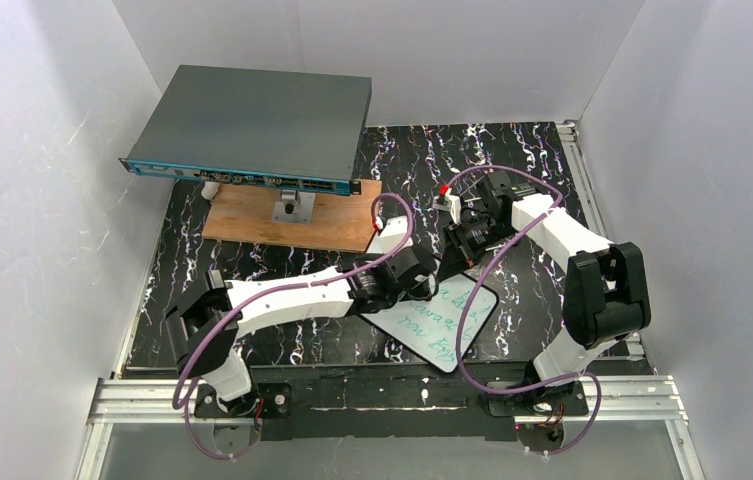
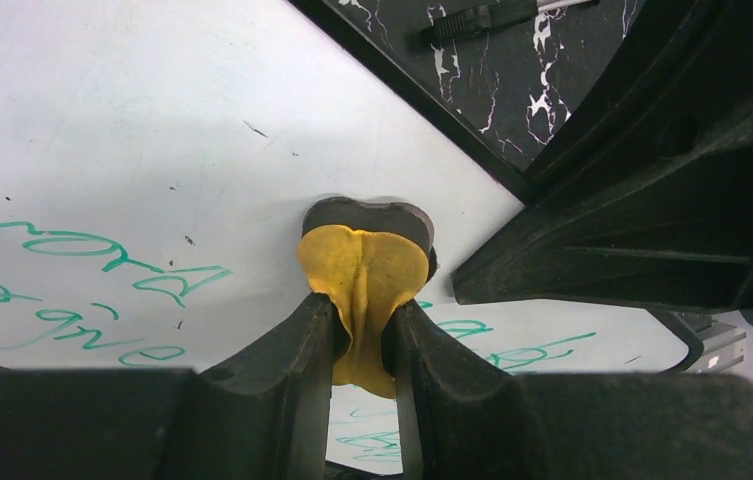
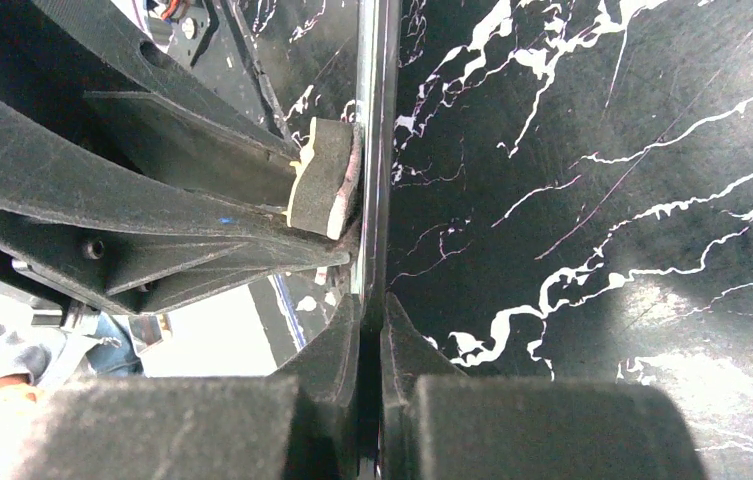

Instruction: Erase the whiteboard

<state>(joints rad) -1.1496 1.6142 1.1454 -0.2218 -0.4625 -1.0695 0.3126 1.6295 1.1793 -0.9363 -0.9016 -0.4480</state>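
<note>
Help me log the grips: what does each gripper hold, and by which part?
Left gripper pinches the eraser by its yellow back; right gripper clamps the whiteboard by its edge.

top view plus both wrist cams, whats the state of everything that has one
small white rectangular whiteboard: green handwriting not erased, edge clamped by right gripper
yellow foam eraser with dark felt face: pinched in left gripper, felt against the whiteboard
left gripper: shut on the eraser
right gripper: shut on the whiteboard's edge
large grey flat box: at the back, untouched
</note>
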